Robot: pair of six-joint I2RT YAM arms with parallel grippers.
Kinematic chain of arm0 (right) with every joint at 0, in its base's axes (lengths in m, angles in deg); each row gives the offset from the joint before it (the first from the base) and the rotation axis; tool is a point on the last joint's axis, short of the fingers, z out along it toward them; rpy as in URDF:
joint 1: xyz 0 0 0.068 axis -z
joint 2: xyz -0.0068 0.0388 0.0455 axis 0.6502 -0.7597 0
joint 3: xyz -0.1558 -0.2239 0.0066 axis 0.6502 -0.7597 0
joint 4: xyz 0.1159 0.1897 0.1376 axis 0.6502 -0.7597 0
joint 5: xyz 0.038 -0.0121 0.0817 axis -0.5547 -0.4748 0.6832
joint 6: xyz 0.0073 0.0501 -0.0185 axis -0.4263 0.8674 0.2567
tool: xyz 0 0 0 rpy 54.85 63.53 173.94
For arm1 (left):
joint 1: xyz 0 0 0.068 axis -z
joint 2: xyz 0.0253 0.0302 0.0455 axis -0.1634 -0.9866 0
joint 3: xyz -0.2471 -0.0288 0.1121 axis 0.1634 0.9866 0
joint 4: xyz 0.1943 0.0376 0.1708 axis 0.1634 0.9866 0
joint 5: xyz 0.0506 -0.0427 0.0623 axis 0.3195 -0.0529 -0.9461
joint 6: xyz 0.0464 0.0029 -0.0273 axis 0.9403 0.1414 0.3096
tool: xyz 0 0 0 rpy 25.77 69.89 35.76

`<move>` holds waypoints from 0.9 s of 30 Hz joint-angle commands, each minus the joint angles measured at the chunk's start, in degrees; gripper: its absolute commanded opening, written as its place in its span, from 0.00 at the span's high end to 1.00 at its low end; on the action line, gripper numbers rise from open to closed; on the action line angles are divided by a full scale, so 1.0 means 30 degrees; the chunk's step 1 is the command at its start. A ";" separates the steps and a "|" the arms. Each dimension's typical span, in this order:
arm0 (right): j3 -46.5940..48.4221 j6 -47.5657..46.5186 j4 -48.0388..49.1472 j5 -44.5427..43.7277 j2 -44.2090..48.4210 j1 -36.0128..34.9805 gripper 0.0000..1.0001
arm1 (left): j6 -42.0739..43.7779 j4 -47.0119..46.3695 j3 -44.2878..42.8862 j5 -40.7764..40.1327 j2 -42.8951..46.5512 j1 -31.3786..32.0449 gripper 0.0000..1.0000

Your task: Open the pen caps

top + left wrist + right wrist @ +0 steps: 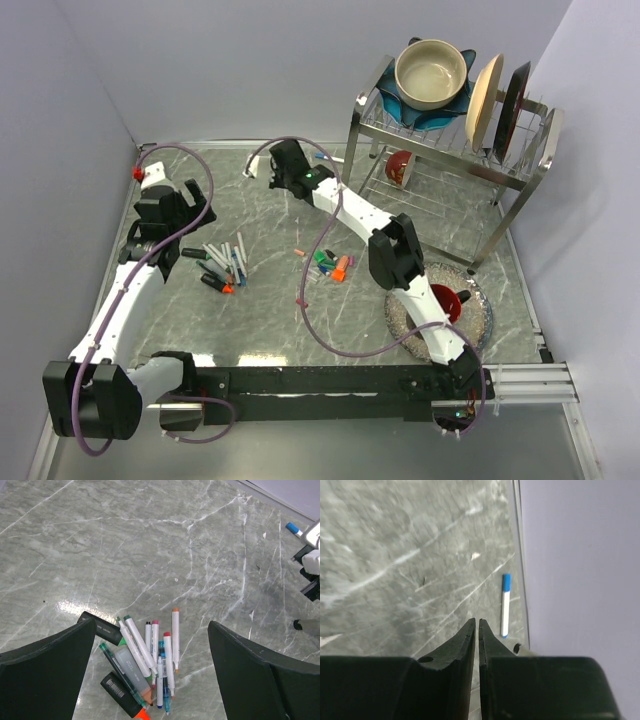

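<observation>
Grey veined marble table (270, 215) fills the top view, and the loose pen caps (332, 266) lie in a small heap near its centre, green, orange, red and blue among them, with one stray pinkish piece (298, 252) just to their left. Well left of that heap sits a bundle of markers (222, 264), white barrels mixed with black highlighters. The left gripper (172, 208) hangs above the bundle's upper left; its wrist view shows the two black fingers (50, 665) spread wide with nothing between them and the markers (147, 660) fanned out below. The right gripper (280, 162) reaches to the upper middle of the table, near the back wall; in its wrist view the jaws are pressed together with only a thin slit and nothing in it. Just beyond them a blue-capped white marker (505, 605) lies alone along the table's edge. A metal dish rack (520, 175) holding a bowl (430, 72) and upright plates (487, 90) stands at upper right.
</observation>
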 commanded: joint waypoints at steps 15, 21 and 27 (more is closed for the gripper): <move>-0.1420 0.2607 0.0250 -0.0203 0.1977 0.0592 0.83 | 0.0684 -0.1100 0.0209 0.0989 0.1081 -0.0107 0.01; -0.1772 0.3310 -0.0306 0.0031 0.2534 0.0592 0.83 | 0.0802 -0.1275 0.0384 0.1398 0.1461 -0.0166 0.00; -0.2651 0.3691 -0.0629 0.0294 0.3733 0.0592 0.82 | 0.0919 -0.1538 0.0560 0.1897 0.1725 -0.0166 0.01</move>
